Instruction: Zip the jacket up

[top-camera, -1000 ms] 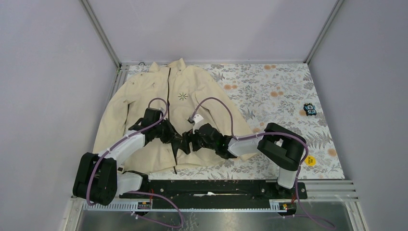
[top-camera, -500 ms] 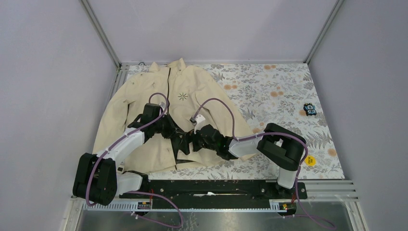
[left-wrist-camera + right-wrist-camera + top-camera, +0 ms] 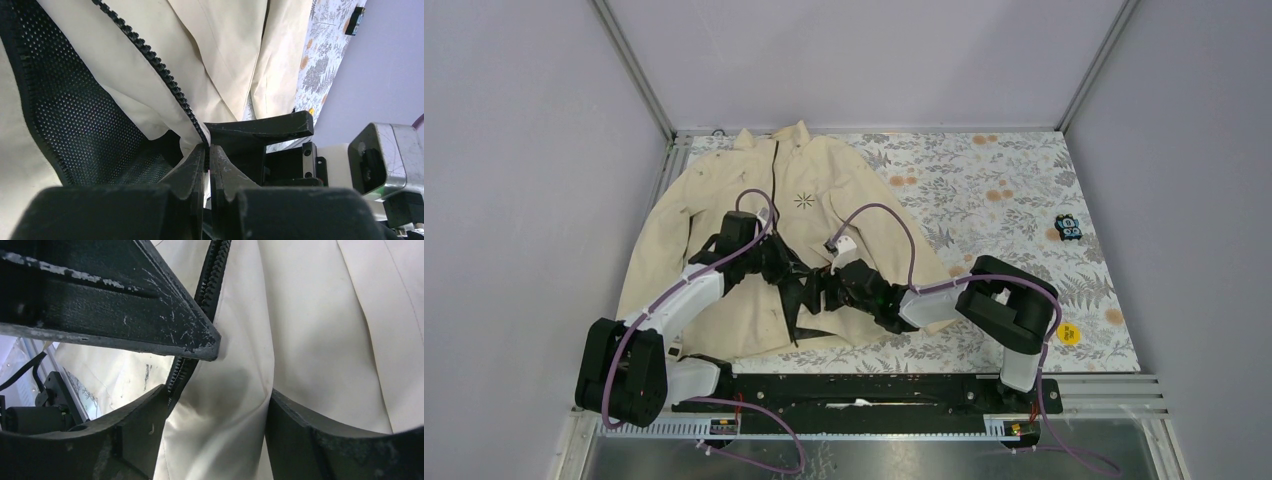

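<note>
Jacket (image 3: 724, 200) lies spread on the surface (image 3: 1004, 200) just beyond the left arm's base (image 3: 624, 370), with the zipper (image 3: 150, 52) open along its lower stretch. Left end effector (image 3: 207, 150) is pinched shut at the tooth row; I cannot tell whether it has the pull. Right end effector (image 3: 219, 395) is wide open astride loose cloth, gripping nothing. Risk: without counter-tension the cloth bunches, the pinch slips, or the 2 end effectors collide.

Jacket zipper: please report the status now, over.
Left gripper shut on the zipper edge. Right gripper open, astride jacket fabric. Lower front unzipped, mesh lining showing. Nothing seen in the way.
</note>
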{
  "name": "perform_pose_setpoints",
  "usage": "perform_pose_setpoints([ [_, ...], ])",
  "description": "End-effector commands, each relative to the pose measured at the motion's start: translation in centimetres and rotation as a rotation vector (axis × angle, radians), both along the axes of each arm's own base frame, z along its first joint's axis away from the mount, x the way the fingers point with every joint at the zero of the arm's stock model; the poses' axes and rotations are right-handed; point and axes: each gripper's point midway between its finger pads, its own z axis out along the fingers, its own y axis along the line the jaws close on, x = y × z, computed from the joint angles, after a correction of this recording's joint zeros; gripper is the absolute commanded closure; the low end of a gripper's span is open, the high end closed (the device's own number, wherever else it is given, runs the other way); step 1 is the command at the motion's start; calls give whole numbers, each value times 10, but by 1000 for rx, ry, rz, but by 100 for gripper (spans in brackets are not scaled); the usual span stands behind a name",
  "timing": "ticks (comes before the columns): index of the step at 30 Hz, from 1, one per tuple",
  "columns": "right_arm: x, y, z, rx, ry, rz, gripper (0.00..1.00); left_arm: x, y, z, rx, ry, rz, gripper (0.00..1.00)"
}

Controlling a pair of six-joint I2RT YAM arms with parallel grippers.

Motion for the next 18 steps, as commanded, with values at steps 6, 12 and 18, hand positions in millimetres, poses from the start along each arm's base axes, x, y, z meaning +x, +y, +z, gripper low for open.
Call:
perform_pose_setpoints([
  [6, -2, 4, 18, 92, -14, 42, 55, 16, 1, 26, 21, -99, -13, 82],
  [12, -10, 8, 27, 184, 35, 153, 88, 10, 9, 32, 57, -130, 6, 55],
  [18, -19, 8, 39, 329, 118, 333, 99, -8, 20, 31, 84, -132, 32, 34],
])
